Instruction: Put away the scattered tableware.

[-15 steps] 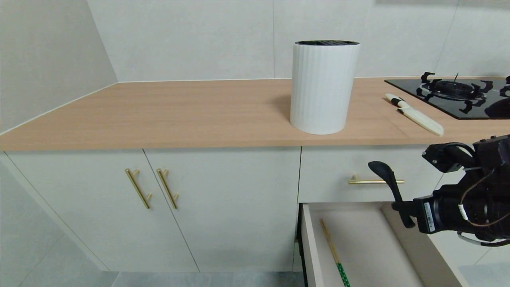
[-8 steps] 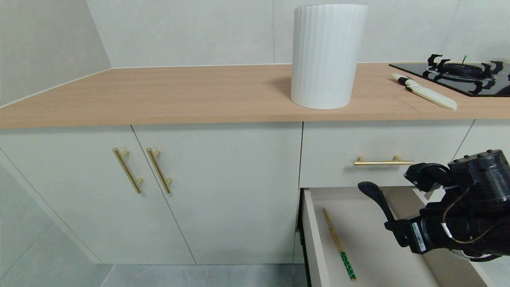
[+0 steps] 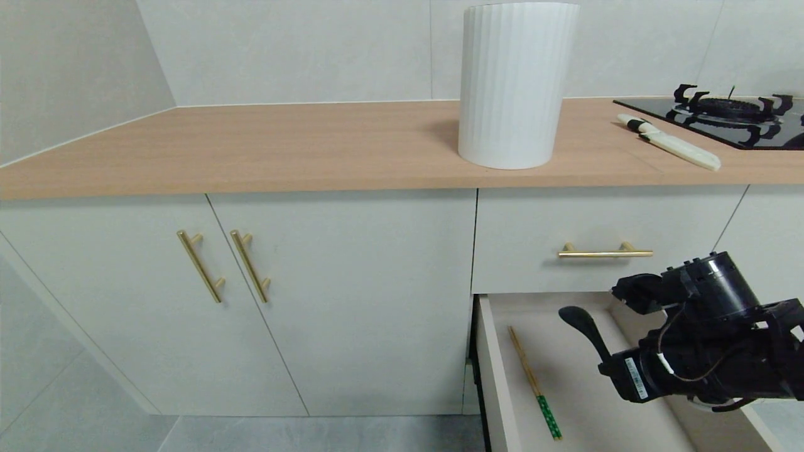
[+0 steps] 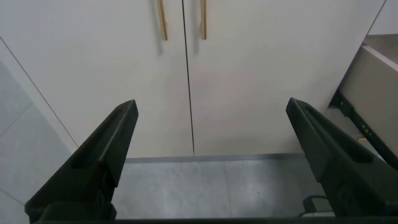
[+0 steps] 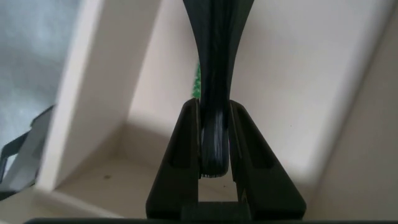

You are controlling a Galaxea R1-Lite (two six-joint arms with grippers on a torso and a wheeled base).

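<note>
My right gripper (image 3: 612,370) hangs over the open drawer (image 3: 496,389) at the lower right, shut on the handle of a black spoon (image 3: 584,326) that sticks up and to the left. The right wrist view shows the spoon (image 5: 214,74) pinched between the two fingers (image 5: 180,143), above the drawer's pale floor. A pair of wooden chopsticks with green ends (image 3: 534,392) lies on the drawer floor near its left wall. A cream knife (image 3: 672,150) lies on the wooden countertop (image 3: 251,150) beside the stove. My left gripper (image 4: 211,162) is open, low before the cabinet doors (image 4: 186,74).
A tall white ribbed holder (image 3: 512,85) stands on the countertop above the drawer. A black gas stove (image 3: 728,116) sits at the far right. A shut drawer with a gold handle (image 3: 606,253) lies just above the open one. Two cabinet doors with gold handles (image 3: 220,267) are at left.
The head camera has dropped, so the counter appears higher in the picture. My right gripper has sunk with the spoon, from in front of the gold handle to down over the open drawer.
</note>
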